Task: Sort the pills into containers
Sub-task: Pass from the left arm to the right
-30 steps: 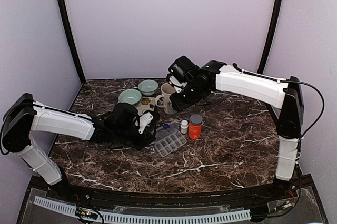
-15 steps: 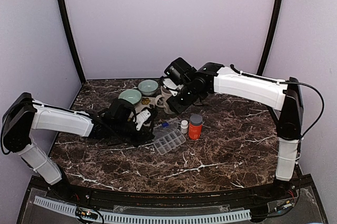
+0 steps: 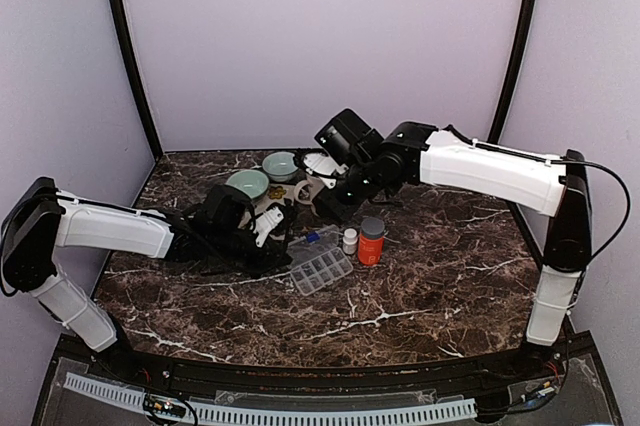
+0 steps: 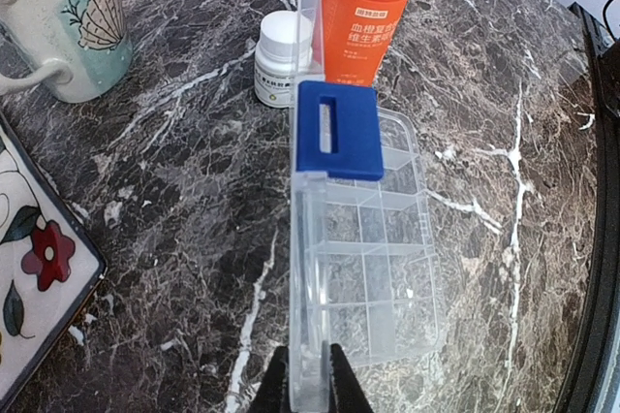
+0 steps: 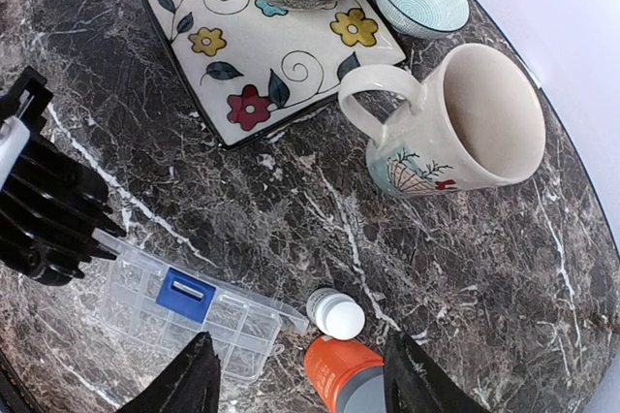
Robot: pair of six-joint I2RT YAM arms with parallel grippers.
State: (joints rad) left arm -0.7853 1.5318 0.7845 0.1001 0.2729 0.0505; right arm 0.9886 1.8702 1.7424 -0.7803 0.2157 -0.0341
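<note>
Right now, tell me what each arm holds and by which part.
The left fingers pinch the clear pill box by the near end of its upright lid. The right fingers stand open, holding nothing.

Marble table (dark, white-veined)

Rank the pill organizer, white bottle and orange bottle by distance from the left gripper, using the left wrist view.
1. pill organizer, its lid pinched in the left gripper.
2. white bottle, beyond, left of the lid.
3. orange bottle, farthest, at top.
</note>
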